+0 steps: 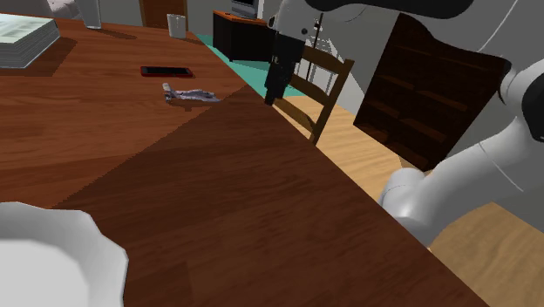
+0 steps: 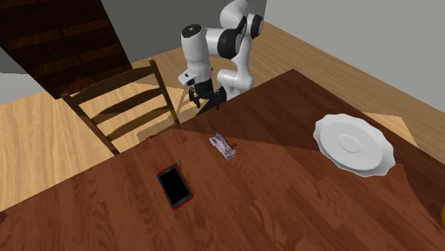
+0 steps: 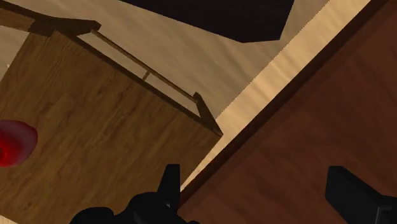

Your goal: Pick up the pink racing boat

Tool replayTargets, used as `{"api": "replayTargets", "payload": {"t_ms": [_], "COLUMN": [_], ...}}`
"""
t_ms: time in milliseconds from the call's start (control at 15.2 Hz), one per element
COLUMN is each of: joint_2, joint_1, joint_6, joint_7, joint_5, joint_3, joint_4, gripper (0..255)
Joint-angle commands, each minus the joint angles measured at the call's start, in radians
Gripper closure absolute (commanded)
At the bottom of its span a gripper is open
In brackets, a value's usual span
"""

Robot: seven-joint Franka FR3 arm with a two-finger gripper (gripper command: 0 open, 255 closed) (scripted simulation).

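The racing boat [image 1: 187,94] is a small, pale pinkish-grey model lying flat on the brown wooden table [image 1: 227,201]. It also shows near the table's chair-side edge in the second exterior view [image 2: 222,145]. My black gripper [image 1: 270,94] hangs over the table's edge, to the shoulder view's right of the boat and well apart from it [image 2: 211,105]. In the wrist view the gripper [image 3: 254,184] is open, its fingers [image 3: 170,178] wide apart with nothing between them, and the table edge and a chair seat lie below.
A red-cased phone [image 1: 166,71] lies just beyond the boat. A white scalloped plate [image 1: 52,262] sits near the front, a stack of books [image 1: 26,39] at the back. A wooden chair [image 1: 318,83] stands against the table edge, a red object [image 3: 14,143] on its seat.
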Motion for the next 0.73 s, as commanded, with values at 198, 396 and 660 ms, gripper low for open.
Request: {"api": "replayTargets", "payload": {"t_ms": [198,396,660], "joint_2": [0.205,0.329,0.498], "joint_1": [0.057,0.085,0.118], "joint_6": [-0.048,-0.092,-0.17], "joint_7": [-0.169,-0.258,-0.366], "joint_5": [0.004,0.007,0.005], "joint_3": [-0.002,0.01,0.036], "joint_4": [0.224,0.378,0.605], "gripper": [0,0,0]}}
